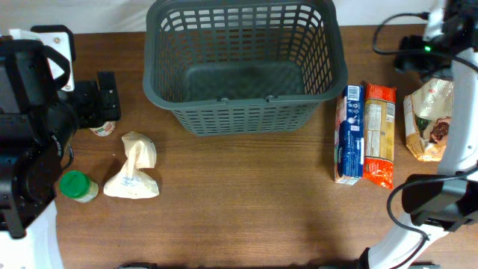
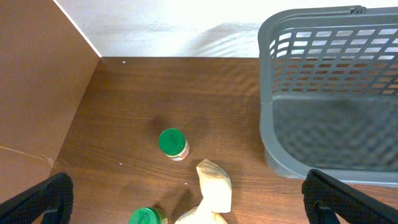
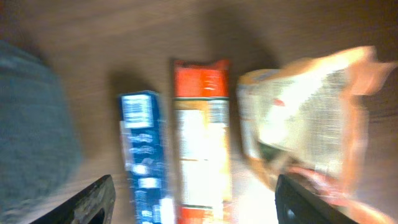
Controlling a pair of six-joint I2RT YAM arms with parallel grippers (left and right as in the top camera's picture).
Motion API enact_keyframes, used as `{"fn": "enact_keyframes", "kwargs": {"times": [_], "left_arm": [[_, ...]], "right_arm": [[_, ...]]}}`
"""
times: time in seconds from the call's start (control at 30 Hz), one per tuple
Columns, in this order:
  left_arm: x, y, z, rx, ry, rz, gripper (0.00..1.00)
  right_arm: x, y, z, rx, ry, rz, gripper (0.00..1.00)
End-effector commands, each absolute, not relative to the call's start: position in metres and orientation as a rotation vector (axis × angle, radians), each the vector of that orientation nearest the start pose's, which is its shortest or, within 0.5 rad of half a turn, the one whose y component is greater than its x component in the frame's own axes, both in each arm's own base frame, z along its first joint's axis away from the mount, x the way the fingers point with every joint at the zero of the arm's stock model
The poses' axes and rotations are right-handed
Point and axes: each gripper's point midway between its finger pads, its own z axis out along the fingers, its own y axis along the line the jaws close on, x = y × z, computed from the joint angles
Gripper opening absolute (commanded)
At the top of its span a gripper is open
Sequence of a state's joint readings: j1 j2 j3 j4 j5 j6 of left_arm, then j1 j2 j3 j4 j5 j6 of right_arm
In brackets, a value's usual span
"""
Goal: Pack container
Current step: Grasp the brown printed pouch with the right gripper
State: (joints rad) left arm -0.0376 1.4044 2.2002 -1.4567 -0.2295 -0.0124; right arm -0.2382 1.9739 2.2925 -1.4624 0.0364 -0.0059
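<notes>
Sitting at twelve o'clock, the grey lattice basket (image 1: pixel 246 116) stands upright. Left end effector (image 2: pixel 186 190) and right end effector (image 3: pixel 196 196) both gape wide, empty.

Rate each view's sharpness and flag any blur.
Overhead: sharp and evenly lit, lattice of the container crisp. Left wrist: sharp too, the upper green-lidded jar clearly edged. Right wrist: smeared throughout; print on the blue box and orange packet is unreadable.

Matt grey plastic container (image 1: pixel 246 67) on a smooth wood-grain table (image 1: pixel 246 202).
</notes>
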Motion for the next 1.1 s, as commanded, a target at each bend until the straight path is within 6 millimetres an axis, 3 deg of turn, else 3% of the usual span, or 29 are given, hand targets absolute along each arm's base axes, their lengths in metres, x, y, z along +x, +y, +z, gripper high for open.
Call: {"fn": "enact_keyframes", "kwargs": {"times": [0.0, 0.2, 0.33, 0.5, 0.67, 0.7, 0.77, 1.0, 1.07], "left_arm": [[0.301, 0.031, 0.439, -0.109, 2.231, 0.24, 0.99], [0.316, 0.03, 0.424, -0.102, 2.284, 0.247, 0.99], [0.327, 0.03, 0.413, -0.098, 2.32, 0.252, 0.99], [0.339, 0.029, 0.4, -0.091, 2.36, 0.253, 0.99], [0.346, 0.027, 0.392, -0.085, 2.386, 0.248, 0.99], [0.348, 0.027, 0.389, -0.083, 2.394, 0.248, 0.99], [0.349, 0.027, 0.388, -0.083, 2.398, 0.248, 0.99], [0.348, 0.024, 0.384, -0.071, 2.419, 0.225, 0.99], [0.347, 0.019, 0.382, -0.058, 2.427, 0.192, 0.99]], "right_arm": [[0.413, -0.148, 0.277, 0.299, 2.688, -0.31, 0.76], [0.398, -0.202, 0.277, 0.464, 2.657, -0.384, 0.94], [0.385, -0.237, 0.258, 0.607, 2.681, -0.382, 0.95], [0.382, -0.262, 0.23, 0.7, 2.703, -0.265, 0.95], [0.397, -0.256, 0.183, 0.644, 2.793, -0.079, 0.95], [0.406, -0.248, 0.161, 0.621, 2.836, -0.014, 0.95], [0.411, -0.243, 0.137, 0.59, 2.891, 0.014, 0.95], [0.413, -0.23, 0.058, 0.628, 3.06, 0.103, 0.94], [0.412, -0.226, 0.042, 0.652, 3.091, 0.124, 0.82]]}}
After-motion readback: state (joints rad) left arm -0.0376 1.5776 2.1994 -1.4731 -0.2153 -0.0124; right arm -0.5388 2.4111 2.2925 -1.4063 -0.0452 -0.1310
